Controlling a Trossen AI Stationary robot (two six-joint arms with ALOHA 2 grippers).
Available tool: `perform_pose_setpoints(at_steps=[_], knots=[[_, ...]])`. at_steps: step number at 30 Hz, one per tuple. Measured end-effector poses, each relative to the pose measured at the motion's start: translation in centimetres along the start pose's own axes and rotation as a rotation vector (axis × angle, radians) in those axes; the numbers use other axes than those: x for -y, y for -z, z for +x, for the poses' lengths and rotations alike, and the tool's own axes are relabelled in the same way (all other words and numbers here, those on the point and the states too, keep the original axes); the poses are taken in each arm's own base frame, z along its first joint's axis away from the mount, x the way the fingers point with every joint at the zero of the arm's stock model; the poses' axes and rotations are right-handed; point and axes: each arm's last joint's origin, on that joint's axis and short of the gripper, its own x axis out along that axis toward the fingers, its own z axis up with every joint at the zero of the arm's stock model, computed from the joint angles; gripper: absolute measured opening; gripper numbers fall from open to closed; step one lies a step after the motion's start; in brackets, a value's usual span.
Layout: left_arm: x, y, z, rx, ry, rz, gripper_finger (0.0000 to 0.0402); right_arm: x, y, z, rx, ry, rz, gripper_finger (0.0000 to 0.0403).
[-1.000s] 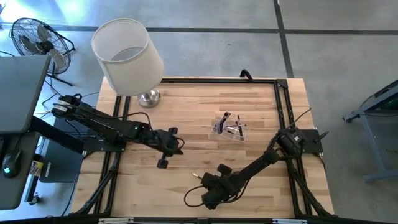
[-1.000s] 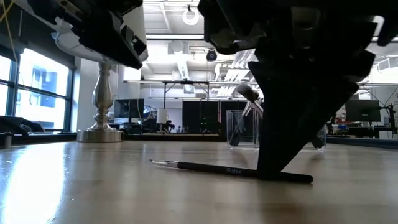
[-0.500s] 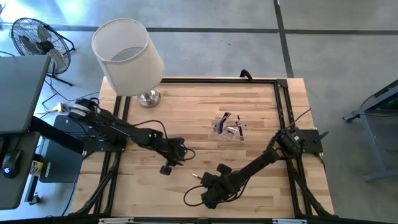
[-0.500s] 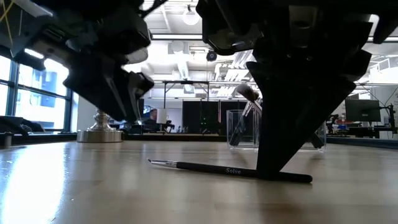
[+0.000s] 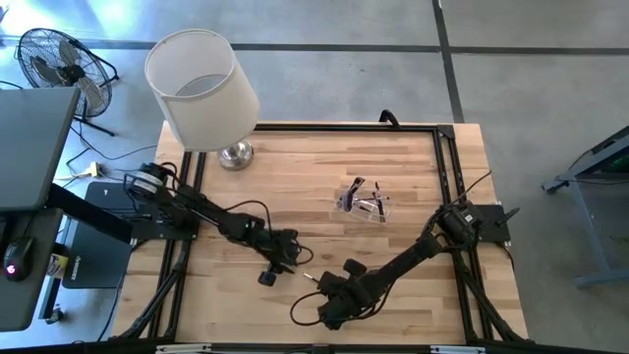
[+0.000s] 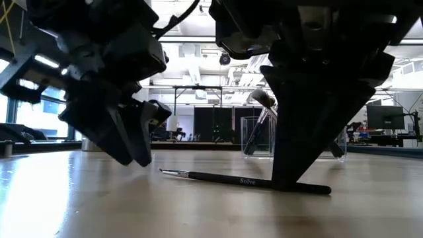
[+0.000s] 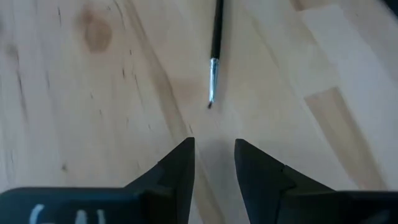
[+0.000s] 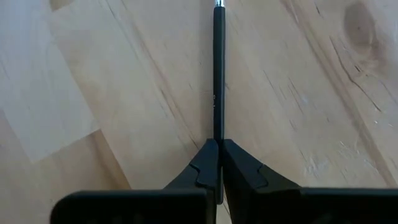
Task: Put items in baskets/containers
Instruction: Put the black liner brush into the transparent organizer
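A slim dark makeup brush (image 6: 244,180) lies flat on the wooden table near its front edge, with its fine tip (image 7: 211,99) pointing toward the table's left. My right gripper (image 8: 217,155) is shut on its handle. My left gripper (image 7: 214,155) stands open just left of the tip, low over the table (image 5: 295,258), with nothing between its fingers. The clear plastic box (image 5: 365,204) stands right of the table's middle and has several brushes leaning in it (image 6: 264,106). My right gripper pinches the brush's handle (image 8: 217,124) between its two fingers, near the butt end (image 6: 324,190). The fingers (image 6: 291,168) point nearly straight down and stand steeply over the brush. The brush rests on the table along its whole length.
A lamp with a big white shade (image 5: 201,88) stands on its metal base (image 5: 236,154) at the far left corner. A black frame rail (image 5: 447,167) runs along the table's right and far edges. Bare wood lies between the brush and the box.
My left gripper has gone toward the table's right and near edges and down, ending close to the brush's tip. My right gripper and the brush have kept still.
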Motion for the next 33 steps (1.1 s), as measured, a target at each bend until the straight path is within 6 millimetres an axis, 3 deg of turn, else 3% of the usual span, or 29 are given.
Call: perform_pose_setpoints(at_steps=[8, 20, 33], knots=[[1.8, 0.1, 1.2, 0.008, -0.09, 0.102, 0.0113, -0.2, -0.1, 0.0, 0.012, -0.019, 0.008, 0.0005], [1.8, -1.6, 1.3, 0.05, -0.136, 0.114, 0.0113, -0.3, -0.3, 0.0, 0.019, -0.032, 0.013, 0.0006], [1.6, -0.5, 2.4, -0.009, -0.099, 0.108, 0.0113, -0.3, -0.4, 0.0, 0.021, -0.035, 0.016, 0.0005]])
